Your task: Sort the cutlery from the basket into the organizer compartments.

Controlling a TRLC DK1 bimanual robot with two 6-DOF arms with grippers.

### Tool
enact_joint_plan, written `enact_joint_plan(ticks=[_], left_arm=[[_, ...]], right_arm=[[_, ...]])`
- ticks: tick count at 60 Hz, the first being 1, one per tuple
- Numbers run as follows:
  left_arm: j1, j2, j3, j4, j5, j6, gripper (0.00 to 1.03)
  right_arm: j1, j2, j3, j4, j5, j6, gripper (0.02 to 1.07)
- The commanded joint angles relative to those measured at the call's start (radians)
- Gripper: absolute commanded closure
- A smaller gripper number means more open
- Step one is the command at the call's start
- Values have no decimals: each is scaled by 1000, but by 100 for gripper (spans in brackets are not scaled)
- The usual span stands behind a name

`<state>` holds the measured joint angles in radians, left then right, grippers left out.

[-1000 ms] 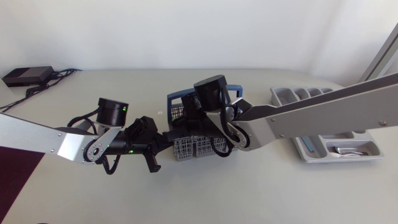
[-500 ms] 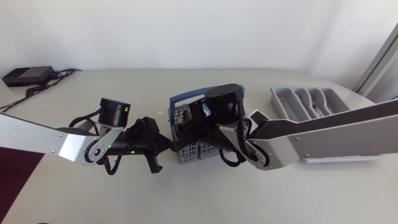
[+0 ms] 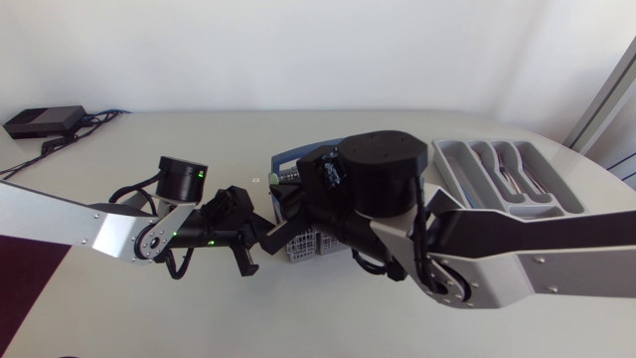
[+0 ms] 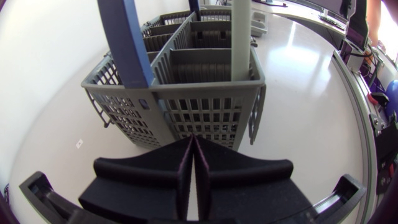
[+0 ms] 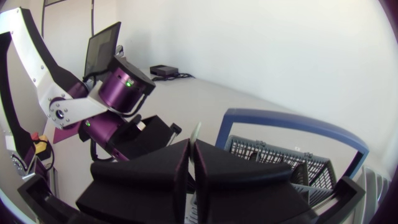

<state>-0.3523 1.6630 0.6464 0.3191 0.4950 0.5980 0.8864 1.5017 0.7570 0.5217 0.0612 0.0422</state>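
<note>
While the left wrist view fills with grey mesh, my left gripper [image 4: 192, 144] sits clenched, its fingers pressed flat together with nothing between them. Its tips are right at the basket's near wall, and I cannot tell whether they touch it.

The basket [image 4: 205, 115] stands upright on the bench [image 4: 298, 106], about mid-bench between my two arms. Its blue handle [image 4: 127, 43] arches over the compartments. At its near corner a pale piece [image 4: 241, 37] stands straight up from a compartment and runs out of sight above.

My right gripper [image 5: 191, 146] hangs over the basket with its fingers closed on what looks like that same piece. A pale sliver shows just past the fingertips. From the head view the right arm [image 3: 537, 268] comes in high and covers most of the basket, with only the handle and some mesh showing.

Farther right, well apart from the basket, the organizer [image 3: 449, 159] lies on the bench with cutlery [image 3: 512, 169] in its long compartments. A black box [image 3: 42, 121] sits at the far left corner.
</note>
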Motion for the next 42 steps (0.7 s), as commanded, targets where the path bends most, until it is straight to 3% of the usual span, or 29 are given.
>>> enact_joint_plan(ticks=[1, 12, 28, 42], left_arm=[[18, -37, 22, -8, -1, -23, 100], [32, -98, 19, -55, -3, -21, 100], [45, -230, 24, -153, -6, -20, 100], [24, -295, 50, -233, -50, -20, 100]], right_arm=[[13, -60, 2, 18, 14, -19, 101], [5, -155, 38, -25, 46, -59, 101], [-119, -368, 61, -250, 23, -134, 101], [-438, -497, 42, -471, -127, -153, 101]])
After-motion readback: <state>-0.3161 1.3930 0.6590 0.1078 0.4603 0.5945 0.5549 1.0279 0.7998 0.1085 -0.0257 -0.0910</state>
